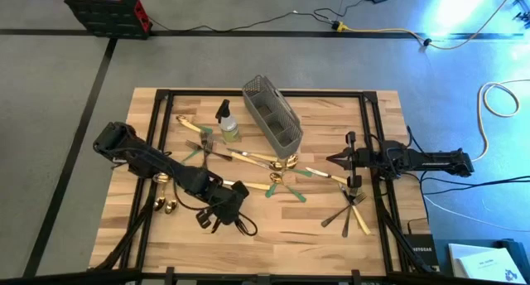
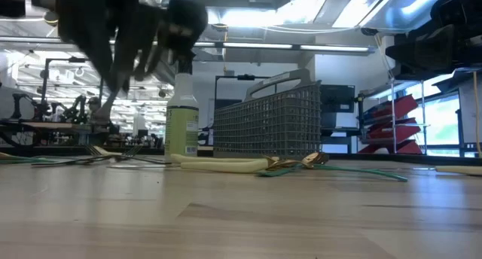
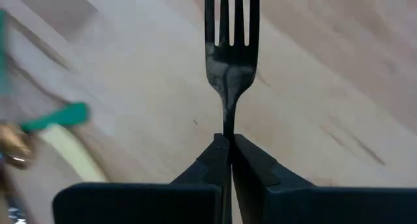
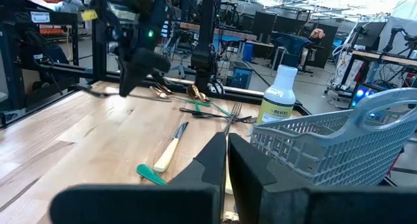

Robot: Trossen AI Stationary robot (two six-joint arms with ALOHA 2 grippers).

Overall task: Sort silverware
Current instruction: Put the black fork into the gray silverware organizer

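My left gripper (image 3: 226, 140) is shut on a black fork (image 3: 229, 61) over the near left part of the wooden table (image 1: 331, 235). In the high view this gripper (image 1: 220, 215) is near the table's front edge. More silverware lies flat on the table: a gold and green-handled heap (image 1: 277, 171) at the centre, forks (image 1: 349, 210) at the near right, and gold spoons (image 1: 166, 205) at the near left. My right gripper (image 4: 226, 155) is shut on nothing and points level from the table's right edge. My left gripper pinches the black fork's thin neck (image 3: 227, 123), just behind the tines, between its two fingertips. The fork runs across the fingers, tines (image 3: 231, 15) pointing away from the gripper and slanting down. Its handle sticks out on the other side of the fingers. It hangs clear of the table.
A grey wire-mesh caddy (image 1: 273, 113) stands at the far centre, with a small spray bottle of green liquid (image 1: 228, 124) to its left. Black frame rails (image 1: 373, 136) run along the table's sides. Bare wood lies in front of the heap.
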